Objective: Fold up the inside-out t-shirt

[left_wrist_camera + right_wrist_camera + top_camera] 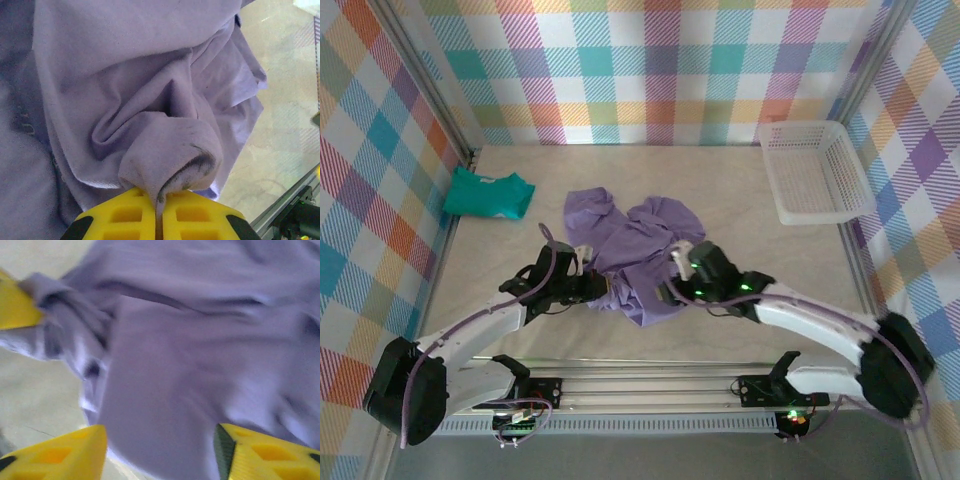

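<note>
The inside-out t-shirt (pixel 635 240) lies crumpled in a lavender heap at the middle of the table. My left gripper (pixel 603 288) sits at the heap's near-left edge. In the left wrist view its yellow fingers (pixel 161 200) are shut on a bunched fold of the t-shirt (pixel 150 75), which rises out between them. My right gripper (pixel 665 290) is at the near-right edge of the heap. Its yellow fingers (pixel 160 445) stand wide apart, open, with the lavender cloth (pixel 200 365) spread loose in front of them. The left gripper's yellow finger (pixel 15 307) shows pinching cloth at the upper left of the right wrist view.
A folded teal-green garment (pixel 488 193) lies at the far left of the table. A white plastic basket (pixel 815 170) stands at the far right. Plaid walls close in three sides, and a metal rail (pixel 650 385) runs along the near edge.
</note>
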Controlling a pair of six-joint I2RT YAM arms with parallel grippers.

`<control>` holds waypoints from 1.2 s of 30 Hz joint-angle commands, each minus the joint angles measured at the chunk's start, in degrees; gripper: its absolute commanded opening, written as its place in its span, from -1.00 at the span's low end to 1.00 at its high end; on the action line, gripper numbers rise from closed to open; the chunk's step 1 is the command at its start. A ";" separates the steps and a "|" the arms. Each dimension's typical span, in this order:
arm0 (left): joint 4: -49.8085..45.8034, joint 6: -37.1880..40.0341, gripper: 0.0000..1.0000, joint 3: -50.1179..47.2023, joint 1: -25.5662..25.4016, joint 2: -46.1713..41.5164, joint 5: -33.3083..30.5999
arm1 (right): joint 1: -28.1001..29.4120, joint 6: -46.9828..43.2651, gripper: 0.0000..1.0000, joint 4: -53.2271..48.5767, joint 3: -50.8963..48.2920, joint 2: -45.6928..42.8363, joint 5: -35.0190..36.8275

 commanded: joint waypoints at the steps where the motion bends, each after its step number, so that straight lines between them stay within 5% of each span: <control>1: 0.16 1.39 -0.87 2.07 -0.52 -3.37 -0.54 | 2.34 -3.60 0.33 7.46 4.28 9.71 -3.03; 5: -2.89 2.35 -0.88 2.57 -0.52 -6.81 -2.35 | 2.67 -3.50 0.41 9.14 7.87 19.49 -3.81; 9: -6.47 3.71 -0.94 3.04 -0.52 -9.40 -5.53 | 1.66 -6.64 -0.33 4.08 10.52 18.19 3.13; 13: -7.48 4.33 -0.97 2.88 -0.45 -9.66 -8.15 | -3.83 -6.58 -0.47 4.60 6.44 6.79 -8.35; 17: -3.93 3.56 -0.98 2.76 -0.46 -8.23 -7.32 | -6.01 -3.39 -0.96 5.28 5.73 6.00 -12.15; 23: -3.11 3.45 -0.89 1.05 -0.58 -5.93 -9.23 | -9.64 3.30 -1.00 13.18 4.67 1.74 -18.29; 24: -2.75 3.50 -0.82 0.78 -0.65 -5.20 -8.94 | -10.31 4.09 -1.00 14.92 4.59 0.89 -20.67; 27: -7.09 5.95 -0.13 3.70 -1.00 -3.55 -9.41 | -10.80 2.41 -1.00 18.53 3.94 -1.86 -26.26; 29: -7.16 8.93 0.01 5.12 -1.82 -8.04 -8.79 | -11.42 0.09 -1.00 17.62 4.29 -3.63 -30.32; 30: -2.58 9.37 0.07 4.21 -2.43 -12.56 -8.24 | -11.82 -1.56 -1.00 16.01 4.85 -4.45 -32.38; 33: 9.95 9.30 0.69 -0.04 -3.57 -20.94 -8.34 | -12.93 -4.49 -1.00 11.79 6.46 -6.78 -35.83; 36: 7.63 15.08 0.79 4.33 -4.03 -15.79 -6.76 | -14.18 -6.10 -1.00 7.33 9.74 -7.42 -39.09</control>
